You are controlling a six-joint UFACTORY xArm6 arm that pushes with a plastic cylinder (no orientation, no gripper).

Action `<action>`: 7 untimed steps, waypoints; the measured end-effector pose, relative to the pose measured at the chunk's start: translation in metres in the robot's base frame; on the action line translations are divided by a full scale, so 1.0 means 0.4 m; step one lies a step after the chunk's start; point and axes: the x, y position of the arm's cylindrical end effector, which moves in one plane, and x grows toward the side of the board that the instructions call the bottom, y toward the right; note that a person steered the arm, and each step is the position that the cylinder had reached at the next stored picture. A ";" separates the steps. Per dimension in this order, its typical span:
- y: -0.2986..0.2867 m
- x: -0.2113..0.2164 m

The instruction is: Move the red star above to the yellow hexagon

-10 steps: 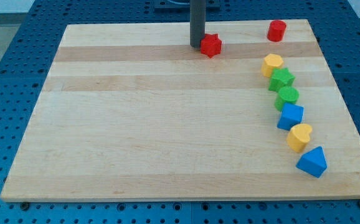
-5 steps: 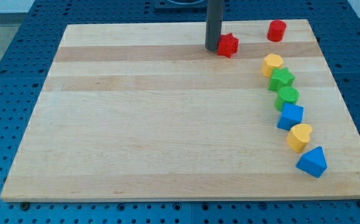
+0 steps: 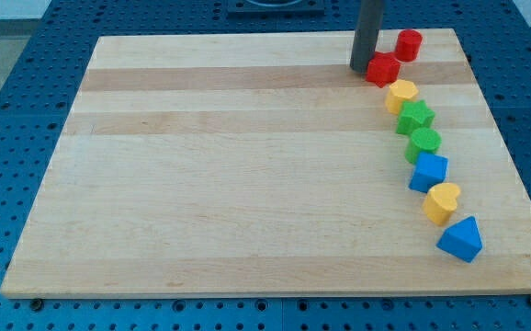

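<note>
The red star (image 3: 383, 69) lies near the view's top right, just above and slightly left of the yellow hexagon (image 3: 401, 95), close to or touching it. My tip (image 3: 362, 68) stands against the star's left side. The rod rises straight up out of the view.
A red cylinder (image 3: 409, 44) sits above and right of the star. Below the hexagon runs a chain: green star (image 3: 416, 117), green round block (image 3: 423, 143), blue block (image 3: 428, 172), yellow heart (image 3: 442, 202), blue triangle (image 3: 460, 240). The wooden board (image 3: 229, 184) has its right edge nearby.
My tip has moved to the view's right, pushing the red star right along the top until it sits just above the yellow hexagon. The other blocks have not moved.
</note>
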 end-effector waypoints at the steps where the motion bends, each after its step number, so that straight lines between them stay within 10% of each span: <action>1: 0.012 0.000; 7: 0.035 0.017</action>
